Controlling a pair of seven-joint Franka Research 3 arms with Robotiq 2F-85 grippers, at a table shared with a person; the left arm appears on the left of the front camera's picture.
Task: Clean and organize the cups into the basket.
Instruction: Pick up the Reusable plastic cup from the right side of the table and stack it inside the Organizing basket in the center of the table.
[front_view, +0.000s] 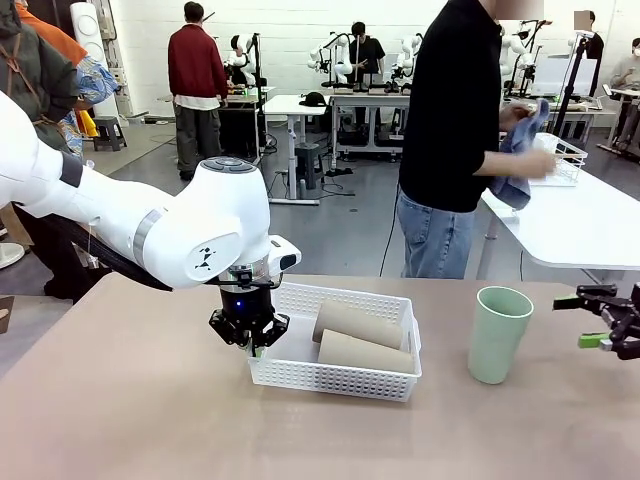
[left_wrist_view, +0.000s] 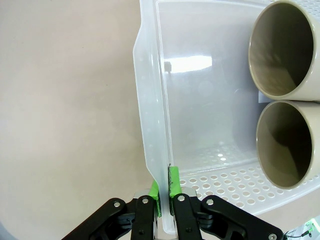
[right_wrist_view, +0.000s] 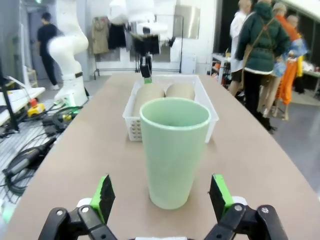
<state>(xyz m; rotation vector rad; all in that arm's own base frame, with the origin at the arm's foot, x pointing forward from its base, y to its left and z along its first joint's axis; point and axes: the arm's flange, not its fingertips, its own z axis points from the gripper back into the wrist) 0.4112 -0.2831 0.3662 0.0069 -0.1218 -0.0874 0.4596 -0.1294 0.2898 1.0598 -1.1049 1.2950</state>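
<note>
The white lattice basket (front_view: 300, 375) sits mid-table with two taupe-brown cups (front_view: 355, 322) (front_view: 364, 353) lying on their sides in it, their open mouths toward the left wrist camera (left_wrist_view: 282, 47) (left_wrist_view: 289, 144). My left gripper (front_view: 250, 340) is shut on the basket's left end wall (left_wrist_view: 152, 125), one green pad (left_wrist_view: 174, 181) inside and one outside. The mint green cup (front_view: 497, 333) stands upright on the table right of the basket. My right gripper (front_view: 603, 322) is open, hovering right of that cup; in its wrist view the cup (right_wrist_view: 174, 150) stands just beyond the spread pads (right_wrist_view: 103, 196).
A person in a black top stands across the table holding a blue cloth (front_view: 520, 150). A white wire basket (front_view: 565, 160) sits on the neighbouring white table (front_view: 580, 225). Bare tabletop (front_view: 120, 400) lies left and in front of the basket.
</note>
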